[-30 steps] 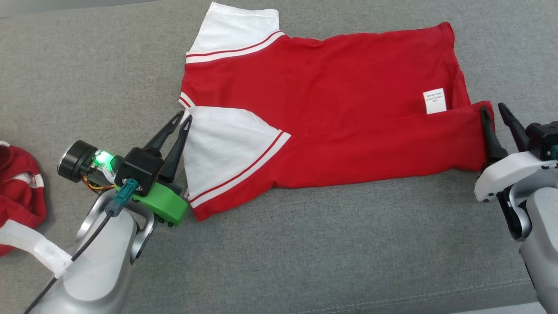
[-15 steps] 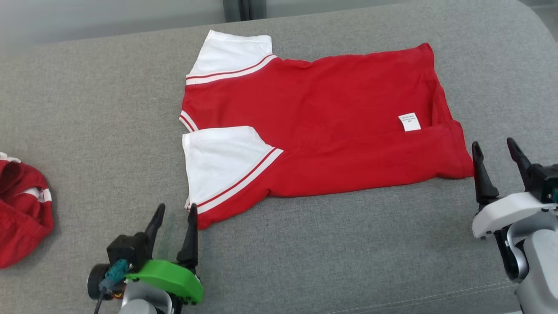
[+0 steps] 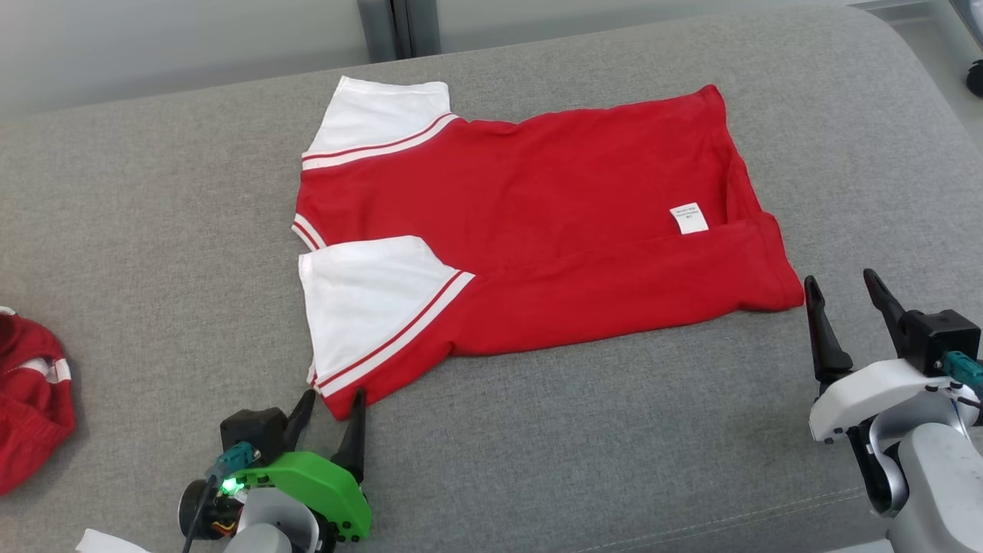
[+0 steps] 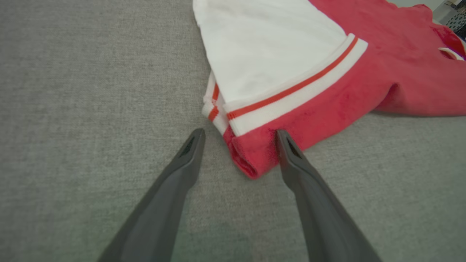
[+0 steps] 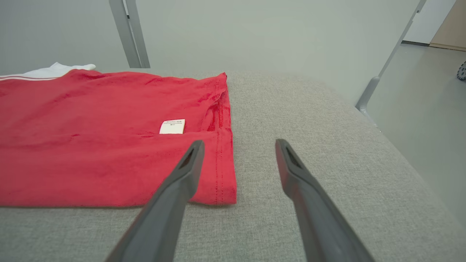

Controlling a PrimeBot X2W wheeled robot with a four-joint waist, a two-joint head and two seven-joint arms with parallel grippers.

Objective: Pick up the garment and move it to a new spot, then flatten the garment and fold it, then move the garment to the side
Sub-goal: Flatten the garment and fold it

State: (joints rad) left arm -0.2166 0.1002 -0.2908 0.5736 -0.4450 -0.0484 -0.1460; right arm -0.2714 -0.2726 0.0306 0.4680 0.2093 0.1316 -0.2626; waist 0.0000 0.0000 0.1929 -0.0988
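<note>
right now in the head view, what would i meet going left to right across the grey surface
crumpled red garment → red and white shirt → right tool

You can read nothing here: the white tag (image 3: 689,218) on the shirt (image 3: 537,192) bears print too small.

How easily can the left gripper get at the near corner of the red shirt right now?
Likely yes, easily: the left gripper is open, the near corner of the red shirt lies between its fingers on the grey cushion, nothing in the way.
</note>
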